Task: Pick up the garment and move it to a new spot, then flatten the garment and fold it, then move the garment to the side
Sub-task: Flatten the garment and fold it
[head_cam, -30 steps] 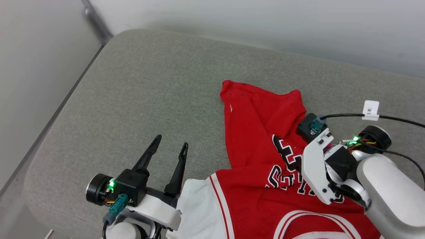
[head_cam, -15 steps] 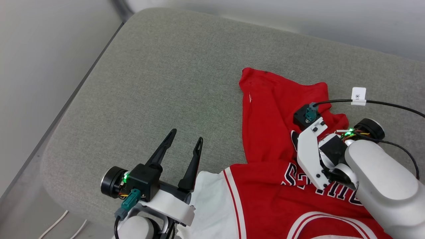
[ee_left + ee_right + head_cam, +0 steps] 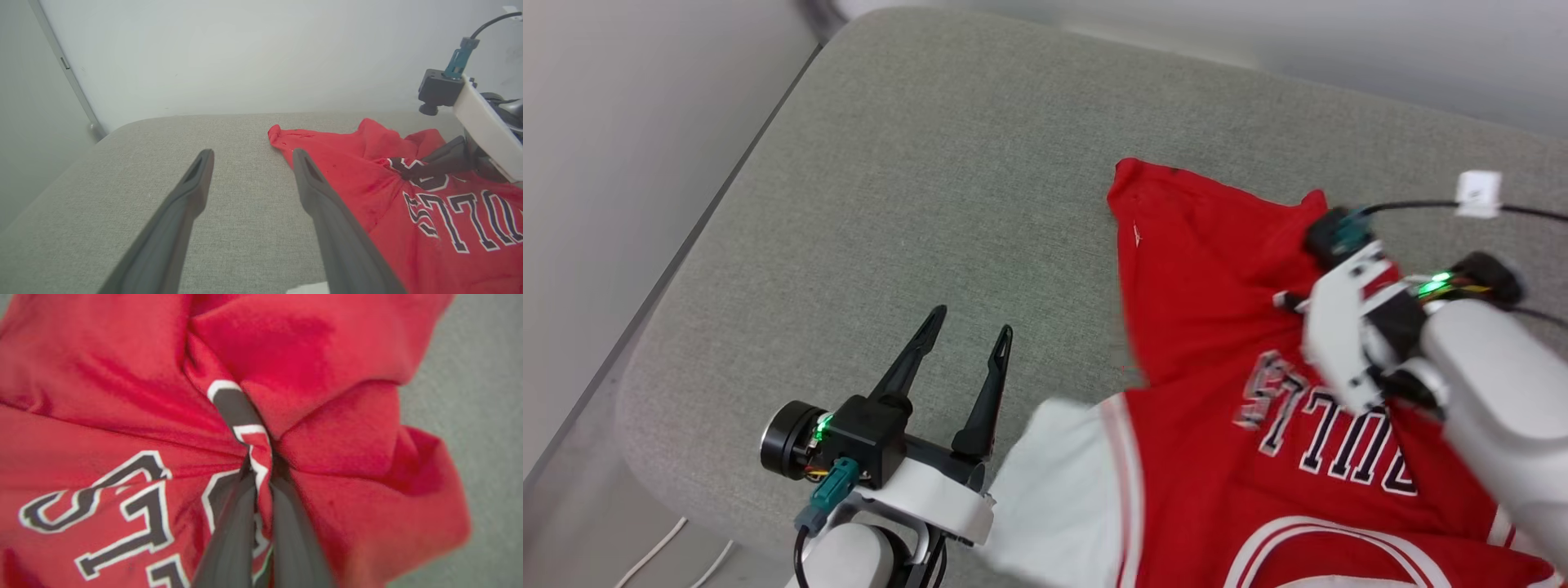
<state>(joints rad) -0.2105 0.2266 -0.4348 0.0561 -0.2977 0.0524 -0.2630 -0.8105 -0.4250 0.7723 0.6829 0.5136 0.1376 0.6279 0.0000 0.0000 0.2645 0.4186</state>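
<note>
The garment (image 3: pixel 1217 343), a red T-shirt with a white sleeve (image 3: pixel 1054 490) and outlined lettering, lies crumpled on the grey cushion (image 3: pixel 931 163), right of centre. My right gripper (image 3: pixel 1284 300) is shut on a bunched fold of the garment (image 3: pixel 122 396) near the lettering; the right wrist view shows the cloth pinched between the closed fingers at my right gripper (image 3: pixel 259 467). My left gripper (image 3: pixel 974 320) is open above bare cushion just left of the garment (image 3: pixel 408 220), with nothing between its fingers. In the left wrist view, the left gripper (image 3: pixel 252 152) points at the shirt's far corner.
The cushion's rounded left edge (image 3: pixel 645 384) drops to the floor, where pale cables (image 3: pixel 662 547) lie. A pale wall (image 3: pixel 245 53) rises behind the cushion. A black cable with a white tag (image 3: pixel 1478 186) runs off my right wrist.
My right gripper has shut on a fold of the garment and shifted down and right, pulling the cloth so more lettering shows. The head camera has moved. The left gripper stays open.
</note>
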